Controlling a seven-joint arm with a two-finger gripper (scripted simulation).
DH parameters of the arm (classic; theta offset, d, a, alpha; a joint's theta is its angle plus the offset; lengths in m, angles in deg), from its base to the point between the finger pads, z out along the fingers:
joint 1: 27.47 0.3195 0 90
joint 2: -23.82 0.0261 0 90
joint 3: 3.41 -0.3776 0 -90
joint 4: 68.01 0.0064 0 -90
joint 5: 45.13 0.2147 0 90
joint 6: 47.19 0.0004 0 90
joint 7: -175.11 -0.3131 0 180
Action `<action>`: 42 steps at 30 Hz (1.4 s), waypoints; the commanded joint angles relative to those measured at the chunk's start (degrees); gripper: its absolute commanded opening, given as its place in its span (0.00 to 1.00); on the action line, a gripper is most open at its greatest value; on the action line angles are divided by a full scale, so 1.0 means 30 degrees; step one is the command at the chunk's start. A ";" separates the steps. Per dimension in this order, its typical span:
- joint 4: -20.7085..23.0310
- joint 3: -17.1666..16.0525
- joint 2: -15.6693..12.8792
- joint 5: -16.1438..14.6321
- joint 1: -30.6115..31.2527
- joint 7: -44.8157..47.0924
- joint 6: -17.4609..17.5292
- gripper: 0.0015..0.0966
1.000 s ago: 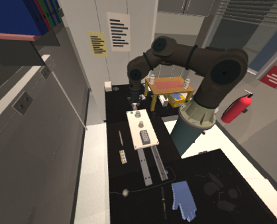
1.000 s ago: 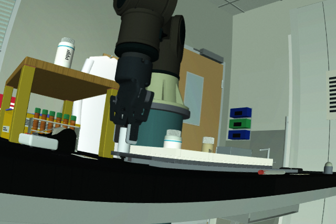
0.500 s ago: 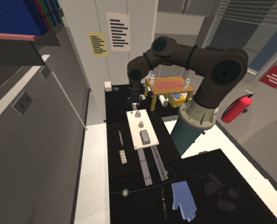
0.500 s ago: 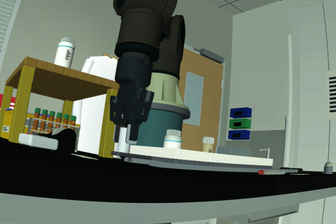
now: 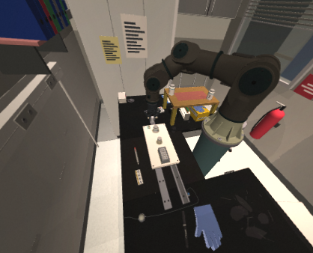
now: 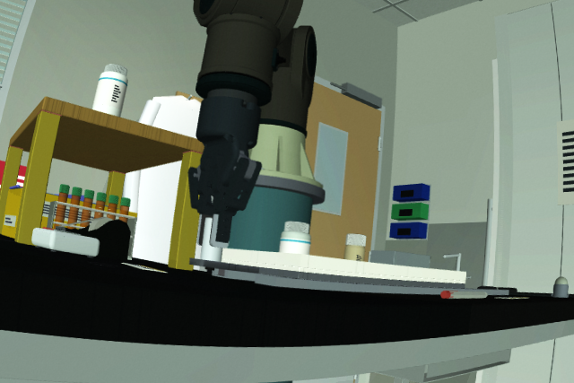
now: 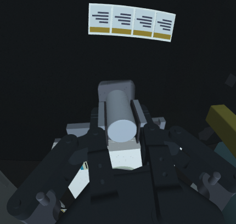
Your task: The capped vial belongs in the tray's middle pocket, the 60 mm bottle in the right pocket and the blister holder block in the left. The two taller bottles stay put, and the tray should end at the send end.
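Note:
The white tray [image 5: 160, 146] sits on two grey rails [image 5: 172, 183], at their far end. It carries the white bottle [image 6: 295, 238] in the far pocket, the capped vial [image 6: 355, 246] in the middle one and the grey blister holder block [image 5: 164, 154] in the near one. My gripper [image 7: 121, 117] is at the tray's far end and grips the upright white handle post [image 7: 121, 115] there. Two taller bottles [image 5: 172, 89] [image 5: 211, 94] stand on the yellow wooden stand [image 5: 190, 100].
The wooden stand is just right of my gripper, over a rack of tubes [image 6: 91, 208]. A label strip [image 5: 139, 177] and a pen [image 5: 136, 155] lie left of the rails. A blue glove [image 5: 208, 226] lies near the front.

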 commanded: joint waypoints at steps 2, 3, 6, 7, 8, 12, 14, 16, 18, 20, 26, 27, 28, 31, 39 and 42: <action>0.0008 -0.0005 0.0010 -0.0002 0.0001 0.0000 0.0008 0.23; 0.0008 -0.0005 0.0010 -0.0002 0.0001 0.0000 0.0008 0.21; 0.0008 -0.0005 0.0010 -0.0002 0.0001 0.0000 0.0008 0.15; 0.0008 -0.0005 0.0010 -0.0002 0.0001 0.0000 0.0008 0.13; 0.0008 -0.0005 0.0010 -0.0002 0.0001 0.0000 0.0008 0.11; 0.0008 -0.0005 0.0010 -0.0002 0.0001 0.0000 0.0008 0.07; 0.0008 -0.0005 0.0010 -0.0002 0.0001 0.0000 0.0008 0.07; 0.0008 -0.0005 0.0010 -0.0002 0.0001 0.0000 0.0008 0.07; 0.0008 -0.0005 0.0010 -0.0002 0.0001 0.0000 0.0008 0.07; -0.0056 0.0009 0.0021 -0.0021 0.0011 -0.0066 0.0042 0.07; -0.0309 0.0063 0.0077 -0.0089 0.0040 -0.0313 0.0165 0.07; -0.0361 0.0073 0.0089 -0.0102 0.0045 -0.0363 0.0189 0.07; -0.0416 0.0085 0.0102 -0.0117 0.0051 -0.0416 0.0215 0.07; -0.0586 0.0121 0.0141 -0.0163 0.0070 -0.0583 0.0297 0.07; -0.1071 0.0226 0.0250 -0.0299 0.0136 -0.1068 0.0533 0.07; -0.1232 0.0263 0.0284 -0.0346 0.0162 -0.1236 0.0615 0.07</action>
